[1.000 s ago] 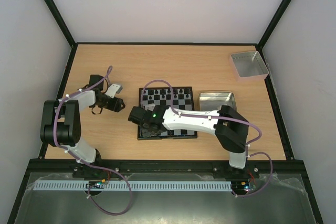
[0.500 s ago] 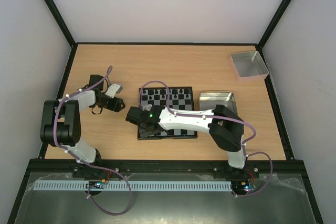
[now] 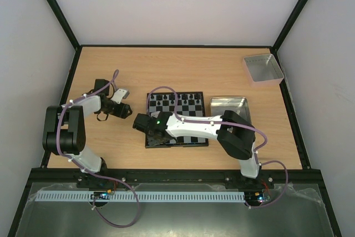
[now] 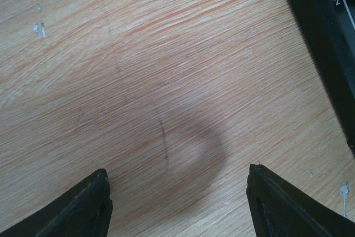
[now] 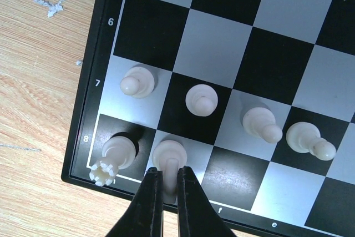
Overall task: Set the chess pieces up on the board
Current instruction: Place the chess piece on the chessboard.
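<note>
The board (image 3: 188, 116) lies mid-table, with black chess pieces (image 3: 166, 98) along its far rows. In the right wrist view, white chess pieces stand near its corner: a rook (image 5: 113, 156) and several pawns (image 5: 201, 99). My right gripper (image 5: 169, 171) (image 3: 156, 135) is shut on a white piece (image 5: 169, 152) that stands on the light square beside the rook. My left gripper (image 4: 177, 195) (image 3: 126, 111) hovers open over bare wood left of the board, holding nothing; the board's black rim (image 4: 327, 37) shows at the right of its view.
A grey metal tray (image 3: 263, 69) sits at the far right corner. Another metal tray (image 3: 228, 105) lies just right of the board. Black frame rails border the table.
The right arm has shifted slightly left over the board's near-left corner, still shut. The left arm has not moved.
</note>
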`<state>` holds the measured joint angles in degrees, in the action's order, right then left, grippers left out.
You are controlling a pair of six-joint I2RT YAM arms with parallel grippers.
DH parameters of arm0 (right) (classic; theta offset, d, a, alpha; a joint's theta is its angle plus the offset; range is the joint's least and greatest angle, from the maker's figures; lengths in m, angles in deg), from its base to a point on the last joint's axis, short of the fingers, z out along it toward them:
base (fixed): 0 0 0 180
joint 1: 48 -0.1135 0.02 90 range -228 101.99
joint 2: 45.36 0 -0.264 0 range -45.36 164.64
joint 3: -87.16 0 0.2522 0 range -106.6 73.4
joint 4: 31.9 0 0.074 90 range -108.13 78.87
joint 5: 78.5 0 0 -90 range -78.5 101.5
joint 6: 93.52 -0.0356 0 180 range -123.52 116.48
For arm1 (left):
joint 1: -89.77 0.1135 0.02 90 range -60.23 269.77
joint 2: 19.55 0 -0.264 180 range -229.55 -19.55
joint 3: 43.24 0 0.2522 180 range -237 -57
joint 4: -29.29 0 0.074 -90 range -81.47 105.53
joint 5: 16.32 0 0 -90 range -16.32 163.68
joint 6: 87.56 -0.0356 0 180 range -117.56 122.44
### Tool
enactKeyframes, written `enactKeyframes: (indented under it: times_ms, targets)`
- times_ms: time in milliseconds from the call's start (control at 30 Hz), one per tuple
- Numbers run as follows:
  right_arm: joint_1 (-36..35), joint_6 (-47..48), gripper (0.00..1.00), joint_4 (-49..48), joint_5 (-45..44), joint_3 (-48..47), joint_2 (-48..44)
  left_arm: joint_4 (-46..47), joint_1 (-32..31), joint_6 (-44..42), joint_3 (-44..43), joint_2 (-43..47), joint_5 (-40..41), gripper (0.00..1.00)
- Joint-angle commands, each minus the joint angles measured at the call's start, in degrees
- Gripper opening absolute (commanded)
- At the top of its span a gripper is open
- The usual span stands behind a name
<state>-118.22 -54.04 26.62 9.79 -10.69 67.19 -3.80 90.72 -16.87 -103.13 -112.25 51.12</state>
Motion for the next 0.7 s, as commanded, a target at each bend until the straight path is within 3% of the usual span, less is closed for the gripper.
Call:
enactKeyframes:
  times_ms: [0,667]
  targets:
    - [0.25,0.08,0.02,2.23,-0.94,-1.15,0.34,-3.32,0.02,0.15,1.17,-0.98,0.59,0.67]
    - [0.25,-0.12,0.03,2.03,0.13,0.63,-0.26,-3.32,0.02,0.15,1.21,-1.08,0.59,0.67]
